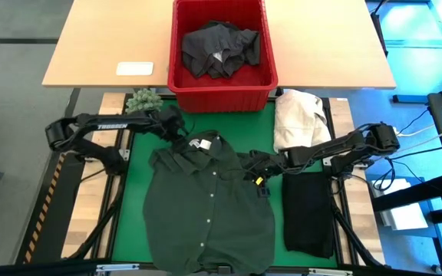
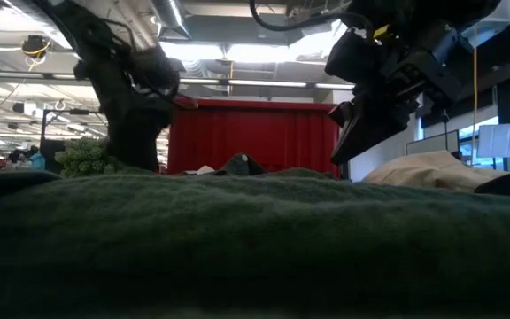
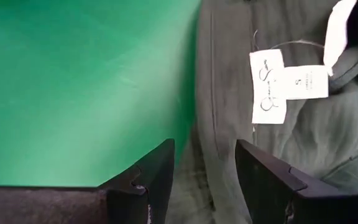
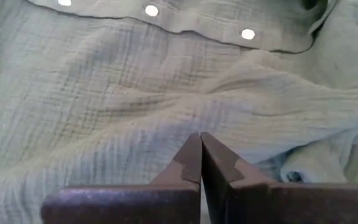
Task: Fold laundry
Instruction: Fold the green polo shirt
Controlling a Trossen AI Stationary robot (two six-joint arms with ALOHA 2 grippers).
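A dark green shirt (image 1: 206, 203) lay spread, buttons up, on the green mat (image 1: 138, 161) of the worktop, a folded black garment (image 1: 308, 211) just beside it. The left end effector (image 3: 205, 171) hovered released at the collar's edge; the right end effector (image 4: 201, 163) was clenched empty over the shirt's side. Behind stood a red basket (image 1: 219, 86) holding dark clothes (image 1: 221, 47), with a cream heap (image 1: 298, 116) near. The high view and the left wrist view showed the white neck labels (image 3: 288, 87); the low view showed a ceiling-lit hall
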